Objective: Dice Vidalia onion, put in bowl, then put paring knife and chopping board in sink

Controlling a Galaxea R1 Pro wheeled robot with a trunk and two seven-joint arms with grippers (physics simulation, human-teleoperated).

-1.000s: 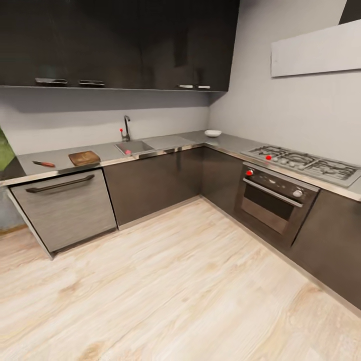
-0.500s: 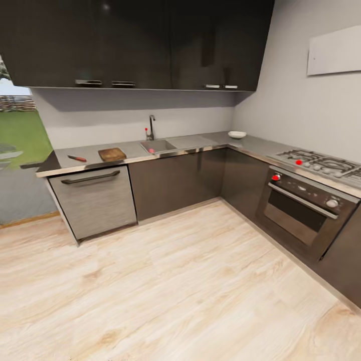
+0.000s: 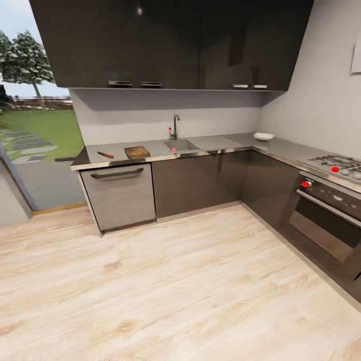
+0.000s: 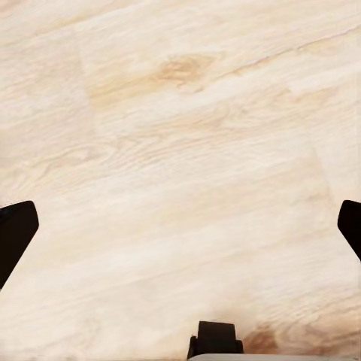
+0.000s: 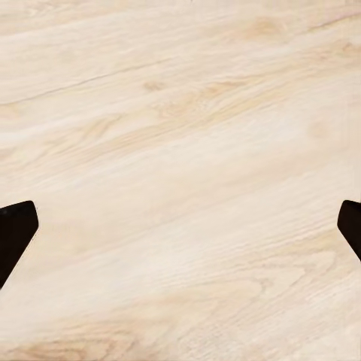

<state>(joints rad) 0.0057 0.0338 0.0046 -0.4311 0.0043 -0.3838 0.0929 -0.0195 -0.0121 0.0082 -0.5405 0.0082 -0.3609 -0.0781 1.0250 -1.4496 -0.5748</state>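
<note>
Across the room in the head view runs the grey countertop (image 3: 215,143). The steel sink (image 3: 181,146) is set into it under a chrome faucet (image 3: 176,127); a small reddish spot lies in the basin, too small to identify. Left of the sink lies the brown chopping board (image 3: 137,152), and further left the red-handled paring knife (image 3: 105,154). The white bowl (image 3: 263,136) sits near the counter's corner. My left gripper (image 4: 180,226) hangs open over bare wooden floor, its dark fingertips (image 4: 15,235) wide apart. My right gripper (image 5: 180,226) is likewise open above the floor.
Pale wood floor (image 3: 190,281) stretches between me and the cabinets. A dishwasher front (image 3: 120,196) sits below the board. An oven (image 3: 326,220) and gas hob (image 3: 336,164) line the right wall. Dark upper cabinets (image 3: 175,45) hang overhead. A lawn shows at the left opening (image 3: 40,130).
The whole head view has shifted: counter, sink and board now lie further right in the picture and the outdoor opening at left has widened. The camera turned; nothing on the counter moved.
</note>
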